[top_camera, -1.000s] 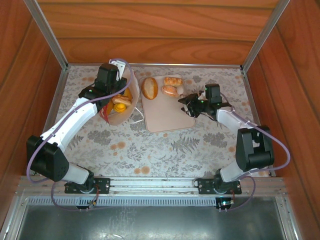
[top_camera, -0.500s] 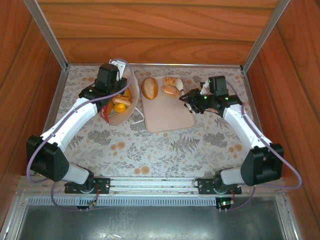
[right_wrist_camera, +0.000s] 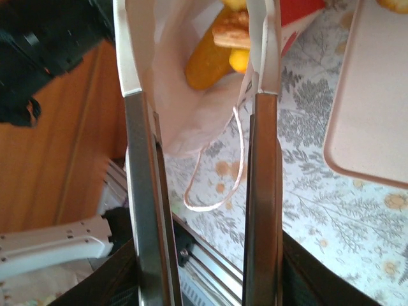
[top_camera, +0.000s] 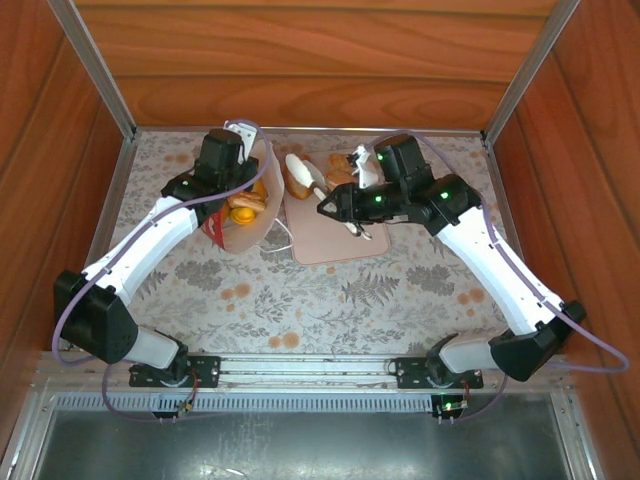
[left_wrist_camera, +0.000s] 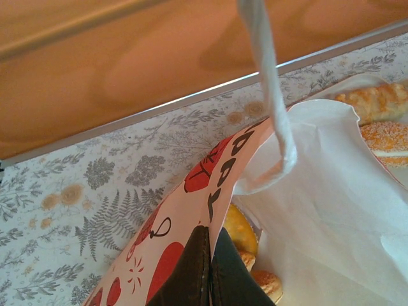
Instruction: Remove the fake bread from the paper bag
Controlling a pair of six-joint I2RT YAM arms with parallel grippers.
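Matt white paper bag [top_camera: 250, 225] with red print, on a bench [top_camera: 400, 290] with a dull, floral-patterned covering and a smooth, matt beige tray [top_camera: 320, 246] that looks like plastic. The toy bread [right_wrist_camera: 207, 67] has a smooth golden sheen. Satin-finished wood walls [top_camera: 320, 60] and brushed grey metal tongs in the right hand [right_wrist_camera: 194, 57] complete the scene.

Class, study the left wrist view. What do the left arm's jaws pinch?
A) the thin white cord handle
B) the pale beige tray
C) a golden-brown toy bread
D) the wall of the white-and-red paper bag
D: the left gripper, jaws closed, clamps the wall of the white-and-red paper bag; the thin white cord handle stands clear of it.
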